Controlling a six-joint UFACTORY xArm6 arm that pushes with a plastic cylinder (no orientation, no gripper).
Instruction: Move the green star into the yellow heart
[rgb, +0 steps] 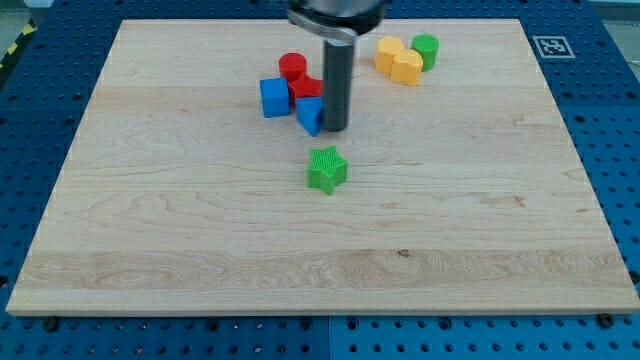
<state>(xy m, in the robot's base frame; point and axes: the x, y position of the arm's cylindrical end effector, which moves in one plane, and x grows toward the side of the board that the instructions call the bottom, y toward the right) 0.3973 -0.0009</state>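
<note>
The green star (326, 169) lies near the middle of the wooden board. The yellow heart (407, 67) sits toward the view's top right of centre, touching a second yellow block (389, 52) and a green cylinder (426, 49). My tip (335, 129) is at the lower end of the dark rod, just above the green star in the view and apart from it. It stands right beside a small blue block (310, 114), on that block's right.
A red cylinder (292, 67), a red block (305, 90) and a blue cube (274, 98) cluster left of the rod. The wooden board (150, 230) lies on a blue perforated table. A fiducial marker (549, 45) sits at the top right.
</note>
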